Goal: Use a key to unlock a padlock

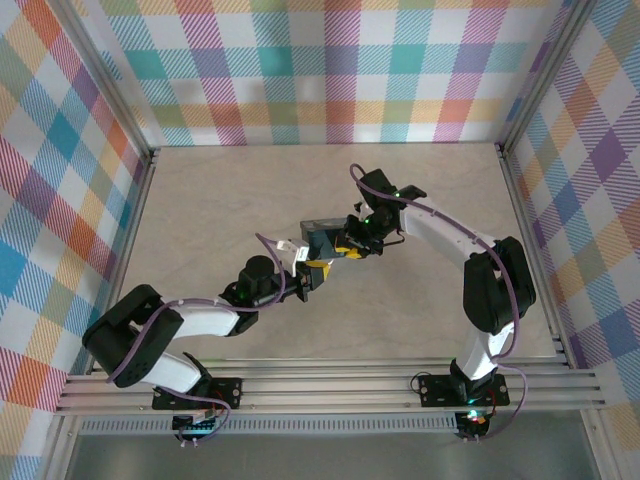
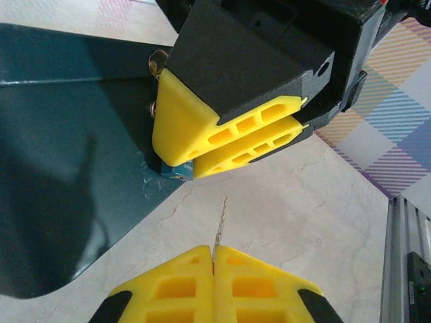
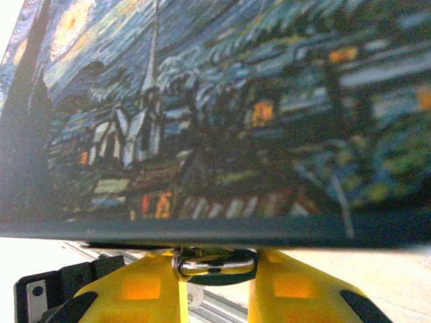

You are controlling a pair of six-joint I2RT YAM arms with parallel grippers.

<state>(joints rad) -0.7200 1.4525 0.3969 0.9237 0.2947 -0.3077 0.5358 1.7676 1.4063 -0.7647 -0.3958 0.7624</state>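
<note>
My left gripper [image 2: 213,250] is shut on the key [image 2: 219,217]. Its thin silvery blade sticks out ahead of the yellow fingertips, over the table. Just beyond the blade's tip is the small blue padlock [image 2: 177,173], held at the edge of the dark-blue box [image 2: 67,168] between the yellow fingers [image 2: 222,131] of my right gripper. In the right wrist view the padlock's silvery shackle [image 3: 215,262] runs across between my right gripper's [image 3: 215,269] fingers, under the painted box lid [image 3: 222,114]. From above, the left gripper [image 1: 318,272] and right gripper [image 1: 346,247] meet beside the box [image 1: 318,232].
The box stands mid-table. Bare marbled tabletop [image 2: 316,202] lies to the right of the key. An aluminium rail [image 2: 407,262] borders the table's near edge. Checkered walls [image 1: 320,60] enclose the workspace.
</note>
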